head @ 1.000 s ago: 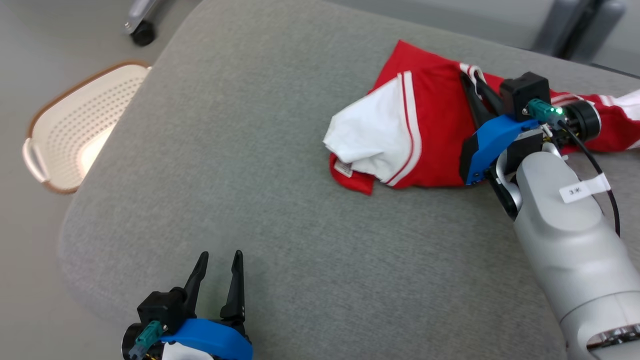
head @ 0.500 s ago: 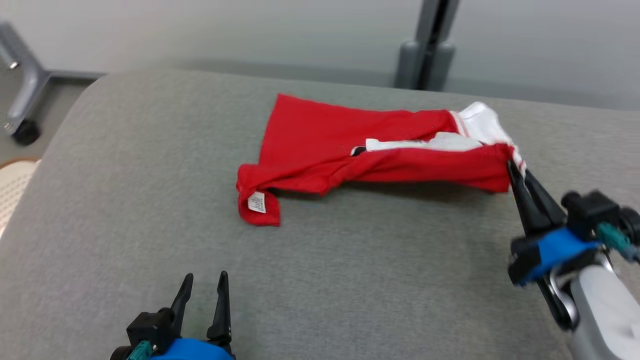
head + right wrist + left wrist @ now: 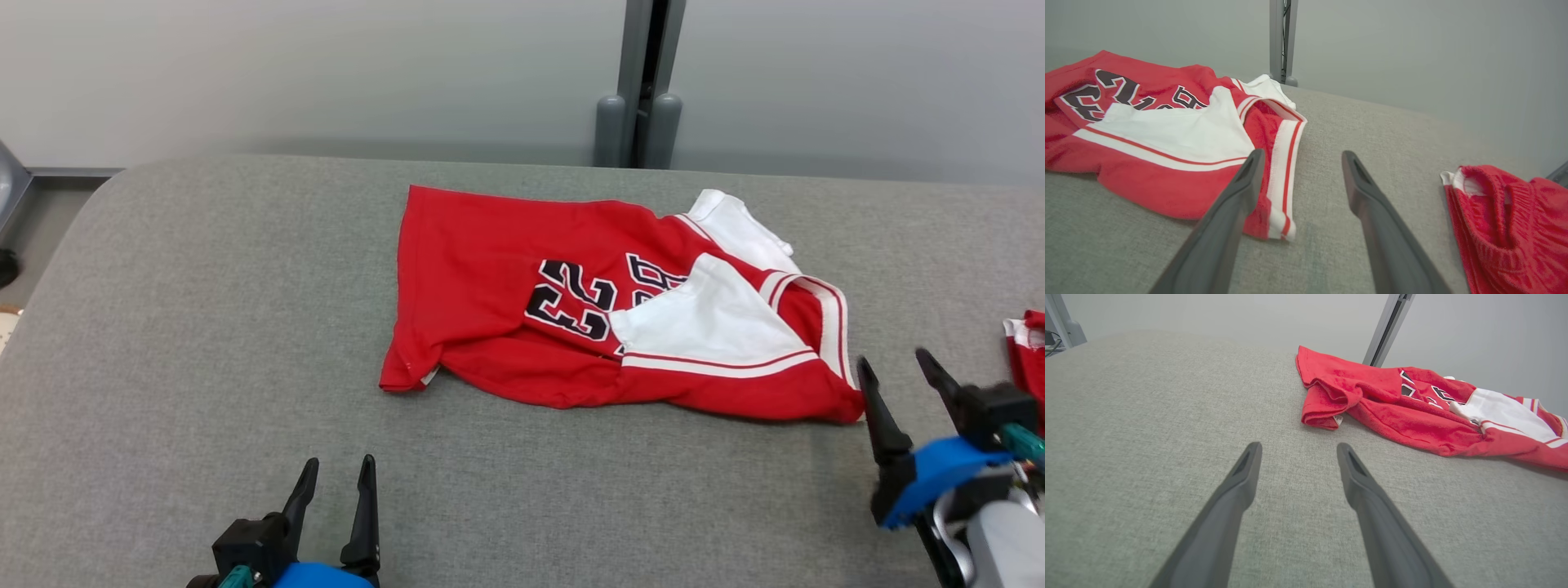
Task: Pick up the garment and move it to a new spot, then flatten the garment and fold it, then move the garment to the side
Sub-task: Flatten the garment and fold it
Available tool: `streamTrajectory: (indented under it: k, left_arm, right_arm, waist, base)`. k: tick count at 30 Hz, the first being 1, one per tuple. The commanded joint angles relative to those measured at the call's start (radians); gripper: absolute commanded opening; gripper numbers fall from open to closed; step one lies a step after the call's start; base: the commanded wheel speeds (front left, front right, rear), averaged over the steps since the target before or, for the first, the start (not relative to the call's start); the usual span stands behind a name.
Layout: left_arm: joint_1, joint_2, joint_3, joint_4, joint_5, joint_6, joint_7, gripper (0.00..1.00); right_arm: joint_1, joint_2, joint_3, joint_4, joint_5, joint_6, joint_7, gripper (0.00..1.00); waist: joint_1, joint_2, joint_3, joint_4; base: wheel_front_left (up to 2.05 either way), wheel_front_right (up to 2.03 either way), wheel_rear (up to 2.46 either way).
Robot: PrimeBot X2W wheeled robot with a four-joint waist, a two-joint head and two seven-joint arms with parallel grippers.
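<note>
Head view: the garment (image 3: 522, 327), a red jersey with black numerals and white panels, lies rumpled on the grey padded surface (image 3: 204, 327). Part of its lettering is buried under a folded-over white panel. Right of the garment, a second red cloth (image 3: 1027, 351) is cut off by the frame edge. The left claw (image 3: 339, 464) sits well in front of the garment, spread and empty. The right claw (image 3: 893, 359) stands just off the garment's right corner, also spread, holding nothing. A grey post (image 3: 641, 82) rises behind the garment.

Left wrist view: the left claw (image 3: 1298, 447) gapes wide, apart from the garment (image 3: 1372, 400). The garment's near hem is tucked under and its far end runs out of frame.

Right wrist view: the right claw (image 3: 1300, 157) is wide apart and empty. One finger (image 3: 1241, 188) overlaps the striped edge of the garment (image 3: 1167, 134); whether they touch cannot be told. The second red cloth (image 3: 1502, 220) is cropped.
</note>
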Motion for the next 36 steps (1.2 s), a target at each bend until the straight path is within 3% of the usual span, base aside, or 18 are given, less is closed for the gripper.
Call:
streamTrajectory:
  k: [1, 11, 19, 36]
  left_arm:
    - [-0.007, 0.0, 0.004, 0.0, 0.008, -0.006, -0.004, 1.0]
    - [-0.048, 0.0, -0.027, -0.007, -0.011, -0.008, -0.004, 1.0]
    - [-0.083, 0.0, -0.051, -0.01, -0.03, -0.007, -0.004, 1.0]
    - [-0.121, 0.0, -0.052, -0.022, -0.027, -0.008, -0.004, 1.0]
  right_arm:
    - [-0.044, 0.019, 0.009, -0.015, -0.018, 0.0, -0.007, 1.0]
    - [-0.289, 0.041, 0.126, 0.067, -0.051, 0.0, 0.138, 1.0]
    - [-0.431, 0.018, 0.127, 0.222, -0.087, 0.0, 0.244, 1.0]
    - [-0.504, 0.058, 0.118, 0.371, -0.131, 0.0, 0.136, 0.99]
  waist:
    - [0.0001, -0.0001, 0.01, 0.014]
    - [0.0001, -0.0001, 0.084, 0.092]
    - [0.0001, -0.0001, 0.153, 0.156]
    - [0.0001, -0.0001, 0.199, 0.167]
  base:
    - [0.0, 0.0, 0.0]
    - [0.0, 0.0, 0.0]
    - [0.0, 0.0, 0.0]
    - [0.0, 0.0, 0.0]
